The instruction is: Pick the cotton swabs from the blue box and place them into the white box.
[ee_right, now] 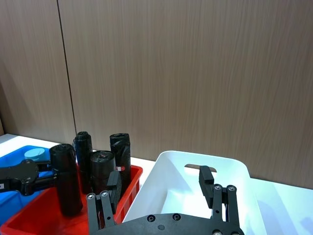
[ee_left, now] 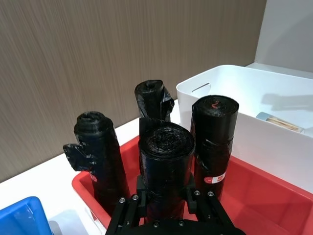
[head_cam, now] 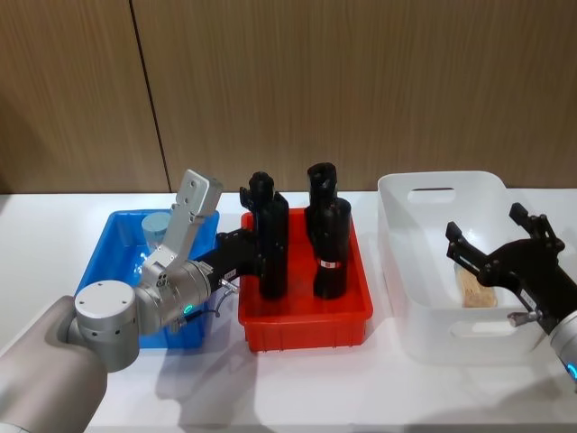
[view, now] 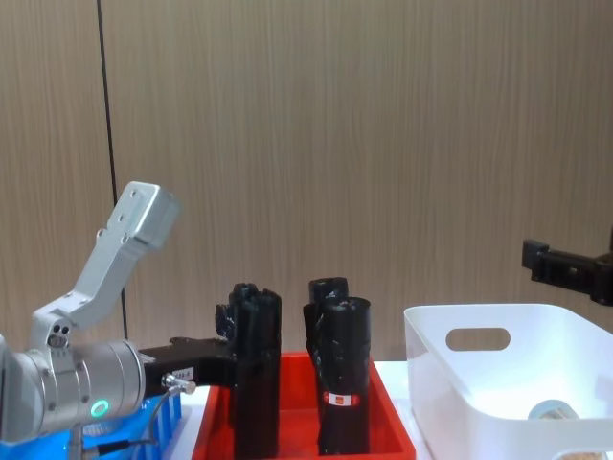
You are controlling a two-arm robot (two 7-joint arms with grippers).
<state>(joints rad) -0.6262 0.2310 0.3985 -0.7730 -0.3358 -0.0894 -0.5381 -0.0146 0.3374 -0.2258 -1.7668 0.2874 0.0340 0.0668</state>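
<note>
Left gripper (ee_left: 166,188): jaws pressed against both sides of a tall black cylindrical plastic roll (ee_left: 166,147), front-left in the shallow red plastic tray (head_cam: 306,329).
Task's thing: one small clear cotton-swab tub with a pale round lid (head_cam: 157,225) stands at the back of the bright blue slotted plastic basket (head_cam: 108,244), beside the left arm.
Right gripper (head_cam: 489,236): spread wide and empty, hovering over the large glossy white plastic bin (head_cam: 406,271). A second swab tub (head_cam: 473,289) lies on its side in that bin.
Doing it well: the roll looks like the wrong object. Let it go upright, back straight out, then come down over the lid and grip the tub's body.
Risk: the neighbouring rolls stand close, so a sideways pull may topple them.
</note>
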